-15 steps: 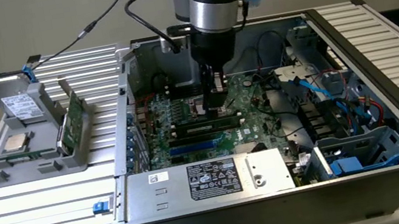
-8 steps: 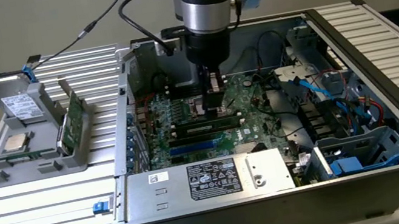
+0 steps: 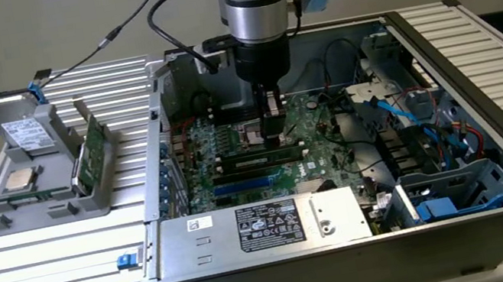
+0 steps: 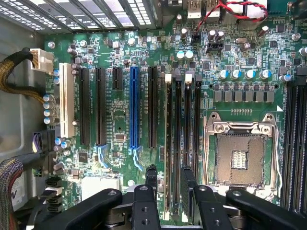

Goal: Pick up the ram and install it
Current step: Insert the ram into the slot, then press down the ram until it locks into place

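The ram (image 3: 257, 160) stands on edge in a memory slot of the motherboard (image 3: 231, 144) inside the open computer case. In the wrist view the ram (image 4: 168, 143) is a thin green edge running along one of the black slots beside the empty processor socket (image 4: 239, 155). My gripper (image 3: 276, 133) hangs straight down over one end of it. The two black fingertips (image 4: 151, 176) sit either side of the slot, with a gap to the ram on each side. The gripper (image 4: 169, 176) is open and holds nothing.
The case walls (image 3: 154, 104) and a silver power supply (image 3: 267, 227) box in the board. Blue and red cables (image 3: 414, 120) lie at the exterior view's right. A grey parts holder (image 3: 45, 201) on the table carries a wide green card (image 3: 88, 150) and a silver chip (image 3: 20, 179).
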`<state>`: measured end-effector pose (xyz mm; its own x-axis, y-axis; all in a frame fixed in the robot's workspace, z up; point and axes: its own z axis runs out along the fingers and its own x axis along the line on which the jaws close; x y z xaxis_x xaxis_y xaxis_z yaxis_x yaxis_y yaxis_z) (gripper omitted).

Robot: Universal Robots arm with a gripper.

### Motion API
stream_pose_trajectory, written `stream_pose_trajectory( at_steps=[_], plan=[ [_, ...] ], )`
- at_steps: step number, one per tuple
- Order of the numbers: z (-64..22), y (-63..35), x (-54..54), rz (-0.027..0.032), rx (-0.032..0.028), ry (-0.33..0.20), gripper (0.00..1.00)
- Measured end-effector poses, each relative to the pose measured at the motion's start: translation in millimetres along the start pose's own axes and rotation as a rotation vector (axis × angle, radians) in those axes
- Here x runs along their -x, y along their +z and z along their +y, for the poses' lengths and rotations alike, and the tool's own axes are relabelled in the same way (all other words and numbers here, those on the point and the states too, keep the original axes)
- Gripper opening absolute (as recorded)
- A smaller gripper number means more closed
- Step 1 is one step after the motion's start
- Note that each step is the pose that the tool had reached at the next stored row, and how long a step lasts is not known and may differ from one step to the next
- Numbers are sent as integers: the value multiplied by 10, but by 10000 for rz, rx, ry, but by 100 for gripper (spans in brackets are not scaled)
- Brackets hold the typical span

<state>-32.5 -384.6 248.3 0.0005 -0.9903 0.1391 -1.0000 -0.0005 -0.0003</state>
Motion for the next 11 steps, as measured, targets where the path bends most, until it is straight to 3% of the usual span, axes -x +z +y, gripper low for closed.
stream_pose_trajectory(
  at_steps=[11],
  plan=[
    [0,0,0,0,0,0,32]
  ],
)
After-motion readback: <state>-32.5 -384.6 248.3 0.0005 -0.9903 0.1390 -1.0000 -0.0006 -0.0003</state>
